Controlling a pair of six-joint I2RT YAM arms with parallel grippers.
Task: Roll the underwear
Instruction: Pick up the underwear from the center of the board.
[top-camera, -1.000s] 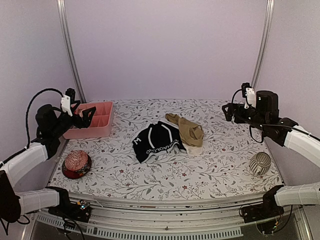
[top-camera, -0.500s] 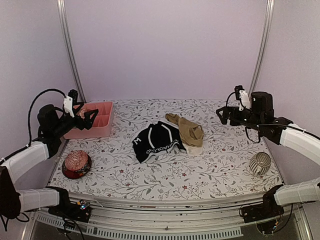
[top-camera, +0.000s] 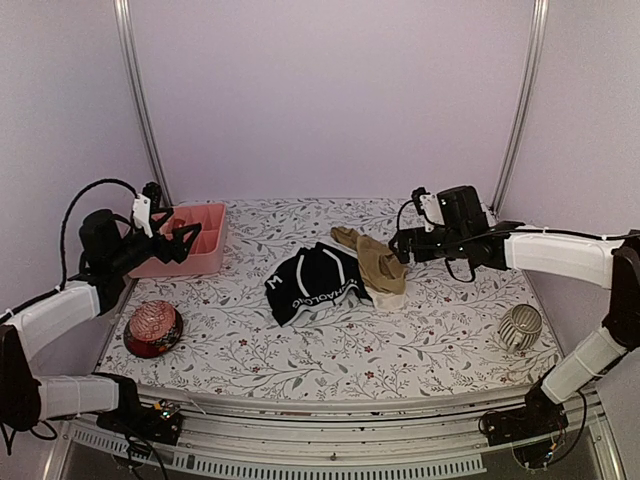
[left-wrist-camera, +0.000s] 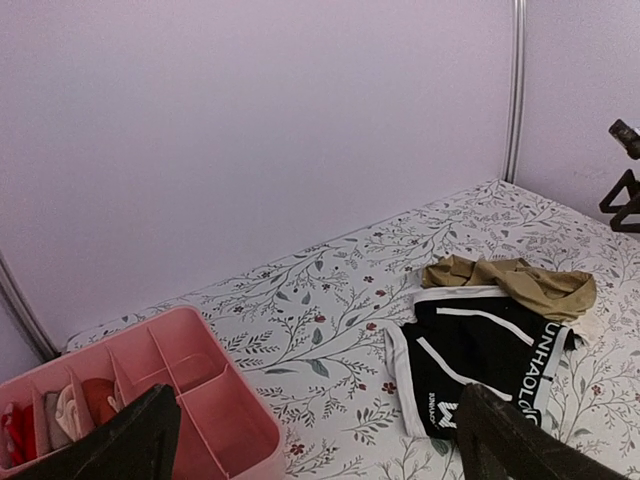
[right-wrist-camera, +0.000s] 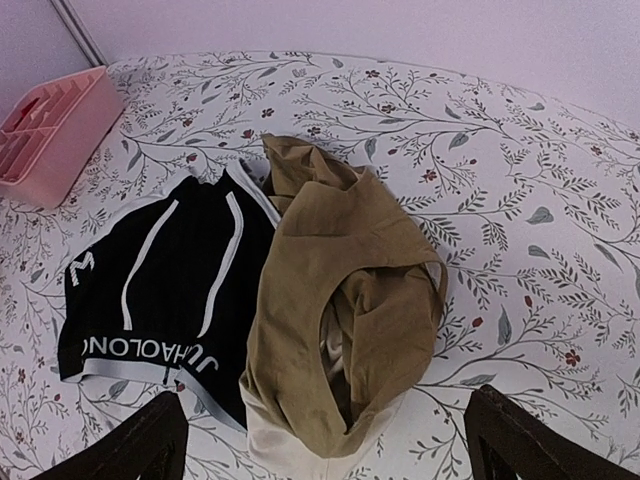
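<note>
The black underwear (top-camera: 312, 283) with white lettering on its waistband lies crumpled mid-table, also in the left wrist view (left-wrist-camera: 485, 360) and right wrist view (right-wrist-camera: 160, 295). The tan underwear (top-camera: 375, 264) with a pale band lies against its right side, partly over it (right-wrist-camera: 335, 310) (left-wrist-camera: 520, 283). My right gripper (top-camera: 402, 243) hovers open just right of the tan piece, which sits between its fingertips (right-wrist-camera: 130, 445) in the wrist view. My left gripper (top-camera: 188, 238) stands open over the pink tray, far from the cloth, its fingertips (left-wrist-camera: 120, 440) wide apart.
A pink divided tray (top-camera: 205, 256) with small items sits at the back left (left-wrist-camera: 215, 420). A round red-brown bowl (top-camera: 152, 328) rests at the front left. A ribbed grey cup (top-camera: 520, 325) lies on its side at the front right. Pale walls close in the table.
My right arm has swung left and forward from the right wall until its gripper hangs beside the tan underwear. The left gripper has edged slightly right over the pink tray. The cloth has not moved.
</note>
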